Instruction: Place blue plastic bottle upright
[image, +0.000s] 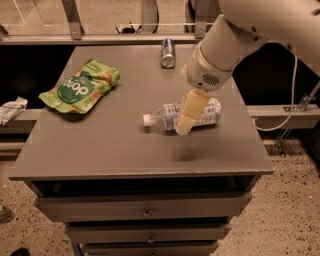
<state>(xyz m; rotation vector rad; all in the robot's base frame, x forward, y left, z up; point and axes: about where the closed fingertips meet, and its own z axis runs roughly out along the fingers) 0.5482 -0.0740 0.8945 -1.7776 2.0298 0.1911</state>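
The blue plastic bottle (167, 114) lies on its side in the right half of the grey tabletop (115, 150). Its white cap (146, 120) points left. It is clear plastic with a pale blue-and-white label. My gripper (182, 130) hangs from the white arm (225, 45) that comes in from the upper right. It points down and covers the middle of the bottle in this view. Its shadow falls on the table just in front of the bottle, so it seems to be above the surface. I cannot tell whether it touches the bottle.
A green snack bag (82, 87) lies at the table's back left. A small silver-blue can (168, 53) lies on its side at the back middle. A white wrapper (12, 109) sits on a ledge left of the table. Drawers (145, 207) are below the tabletop.
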